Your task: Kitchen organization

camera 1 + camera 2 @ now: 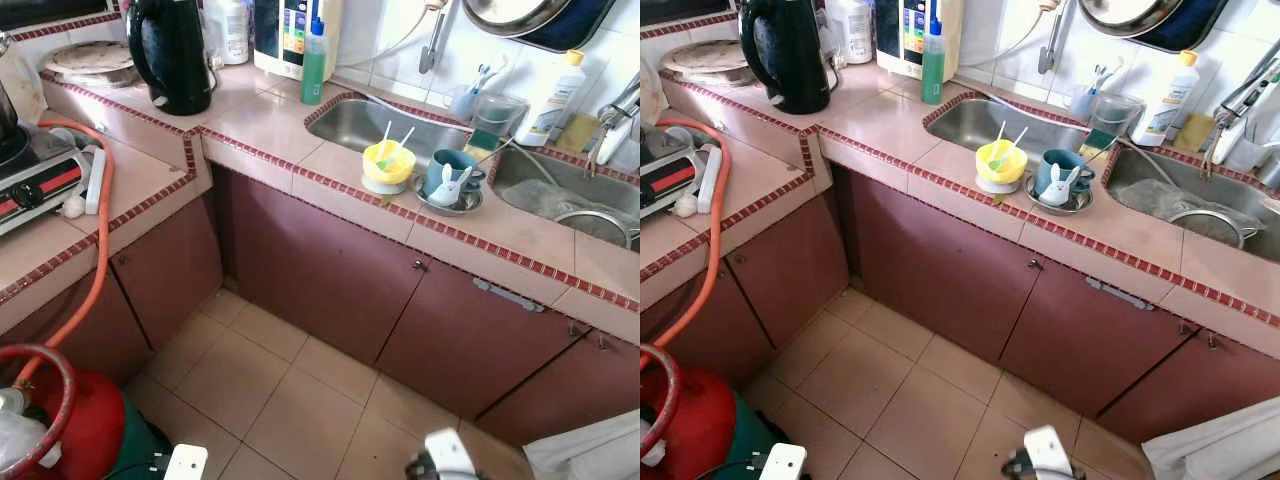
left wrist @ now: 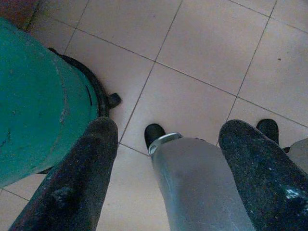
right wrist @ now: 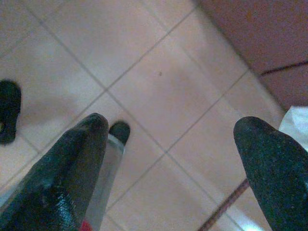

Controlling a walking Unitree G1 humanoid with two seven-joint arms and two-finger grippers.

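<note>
Tiled counter point(image 1: 270, 125) looks untouched, so the task reads as barely begun: kettle point(image 1: 170, 55), yellow bowl point(image 1: 389, 165) and blue cup point(image 1: 452, 172) wait by the sink point(image 1: 385, 122), while left gripper point(image 2: 166, 168) and right gripper point(image 3: 171, 159) hang spread and empty over the floor point(image 1: 290, 390).

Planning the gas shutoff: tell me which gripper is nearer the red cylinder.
Left. The left gripper hangs open above the floor by the green base next to the red cylinder; the right gripper hangs open near the cabinets, farther away.

A red gas cylinder point(image 1: 75, 425) with orange hose point(image 1: 97, 250) stands beside the cabinets point(image 1: 320, 280).
</note>
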